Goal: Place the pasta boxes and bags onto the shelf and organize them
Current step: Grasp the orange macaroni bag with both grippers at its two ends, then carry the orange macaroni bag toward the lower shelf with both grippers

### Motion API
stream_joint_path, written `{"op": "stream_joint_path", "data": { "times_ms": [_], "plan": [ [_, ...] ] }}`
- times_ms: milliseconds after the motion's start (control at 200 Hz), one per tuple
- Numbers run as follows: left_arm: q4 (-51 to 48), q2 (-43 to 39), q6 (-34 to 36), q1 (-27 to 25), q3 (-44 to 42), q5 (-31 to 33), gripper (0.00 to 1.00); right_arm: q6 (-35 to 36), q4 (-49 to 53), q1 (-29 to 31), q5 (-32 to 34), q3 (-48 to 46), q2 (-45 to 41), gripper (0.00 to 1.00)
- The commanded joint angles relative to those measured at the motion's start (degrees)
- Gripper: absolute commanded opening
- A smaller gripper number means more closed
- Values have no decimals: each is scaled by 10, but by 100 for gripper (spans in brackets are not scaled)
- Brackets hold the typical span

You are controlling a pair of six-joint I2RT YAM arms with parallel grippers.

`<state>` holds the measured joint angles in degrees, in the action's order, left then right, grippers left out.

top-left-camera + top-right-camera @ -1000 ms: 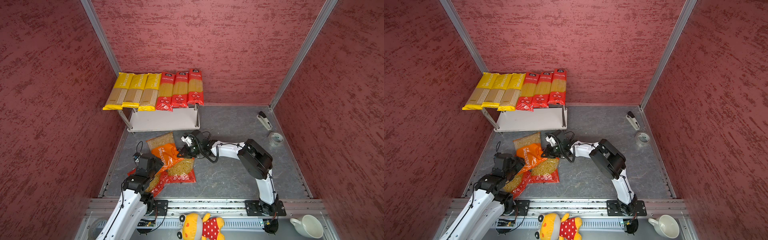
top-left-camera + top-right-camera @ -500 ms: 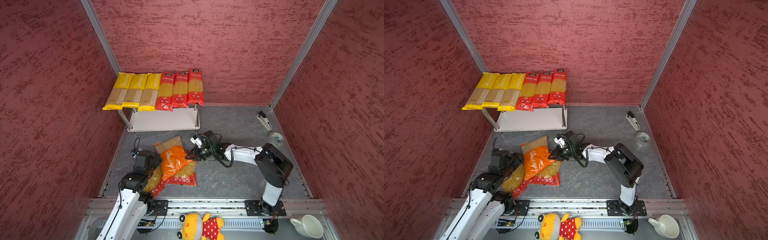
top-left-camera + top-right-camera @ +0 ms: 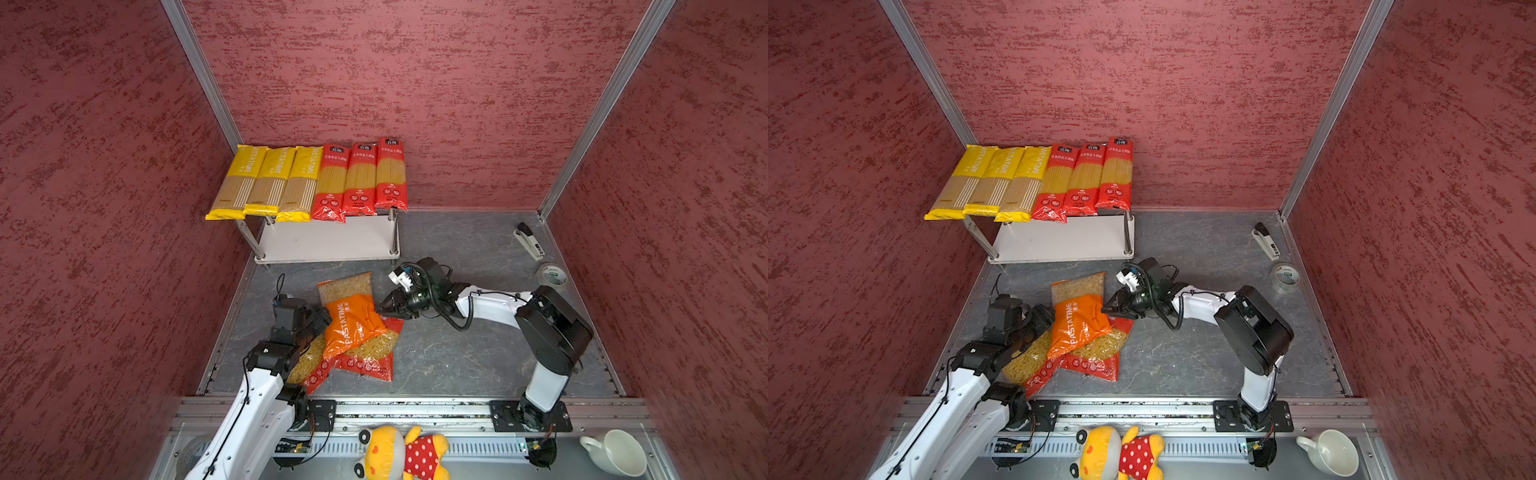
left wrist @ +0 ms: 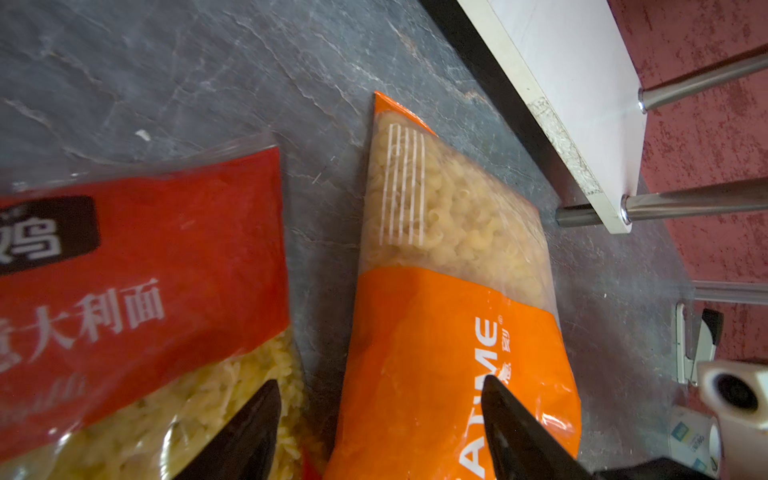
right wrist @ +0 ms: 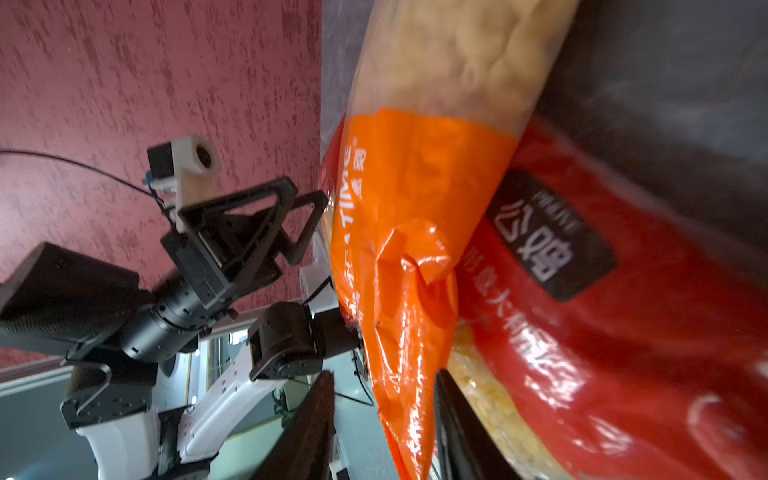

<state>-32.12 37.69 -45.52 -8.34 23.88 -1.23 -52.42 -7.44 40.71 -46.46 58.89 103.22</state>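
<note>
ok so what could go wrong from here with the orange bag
1. The orange bag lies across the red bags; dragging it could pull them along.
2. The right gripper straddles only its thin edge, jaws apart, so a grip there might slip or tear.
3. The spaghetti packs overhang the shelf front; a high approach could knock them.

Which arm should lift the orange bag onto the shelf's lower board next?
Probably the right: the right gripper has its open jaws either side of one edge of the orange bag. The left gripper, also open, straddles the gap between that bag and a red bag, one finger over each.
</note>
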Motion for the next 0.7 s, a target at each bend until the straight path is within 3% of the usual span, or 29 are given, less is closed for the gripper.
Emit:
{"op": "stream_joint_path", "data": {
  "times_ms": [0, 175, 421, 691],
  "plan": [
    [53, 27, 33, 4, -12, -44, 78, 5, 22, -2, 39, 33, 22, 46],
    [108, 82, 54, 15, -25, -88, 78, 23, 60, 5, 88, 88, 60, 52],
    [180, 100, 52, 33, -60, -137, 75, 25, 75, 35, 86, 166, 139, 52],
    [267, 110, 27, 35, -105, -165, 65, 3, 28, 56, 57, 187, 171, 39]
  ]
}}
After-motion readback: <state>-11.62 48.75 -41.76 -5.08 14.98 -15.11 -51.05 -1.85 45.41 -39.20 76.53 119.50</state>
